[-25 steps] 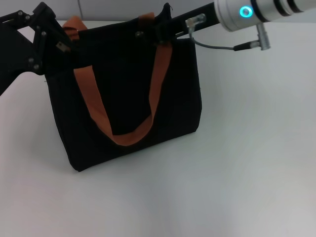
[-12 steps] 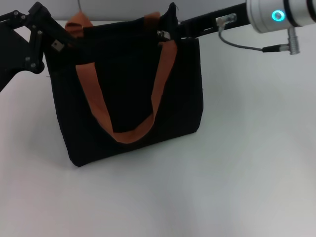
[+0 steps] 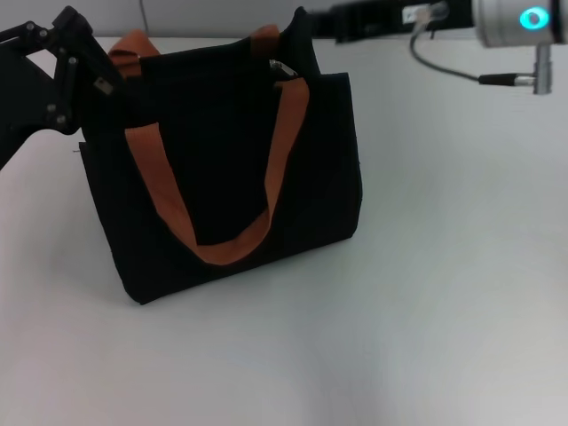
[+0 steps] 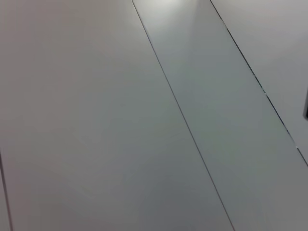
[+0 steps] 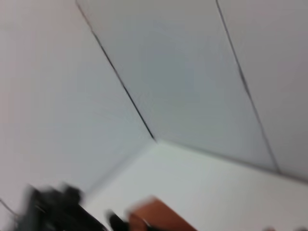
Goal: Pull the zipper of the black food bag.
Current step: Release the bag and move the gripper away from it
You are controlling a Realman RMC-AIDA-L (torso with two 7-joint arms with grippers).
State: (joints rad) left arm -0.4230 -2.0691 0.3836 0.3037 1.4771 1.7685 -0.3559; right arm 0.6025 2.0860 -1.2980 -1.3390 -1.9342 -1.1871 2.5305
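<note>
Fabric tote, the black food bag (image 3: pixel 226 169), stands upright on the white table (image 3: pixel 444 293), its rust-orange webbing handle (image 3: pixel 222 240) hanging in a loop down the front face. The left gripper (image 3: pixel 89 84) is at the bag's top left corner, touching the fabric just beside where the orange strap comes over the edge; whether its fingers are spread or pinching the cloth cannot be told. The right gripper (image 3: pixel 306 27) is at the opposite top corner, its black body reaching in from the right with a silver cuff and a lit blue ring (image 3: pixel 532 18) farther back along the arm; its fingers are hidden against the black fabric, so their state cannot be told either. The zipper (image 3: pixel 282 67), a small silver tab, lies on the bag's top edge just below and to the left of the right gripper, beside the orange strap.
</note>
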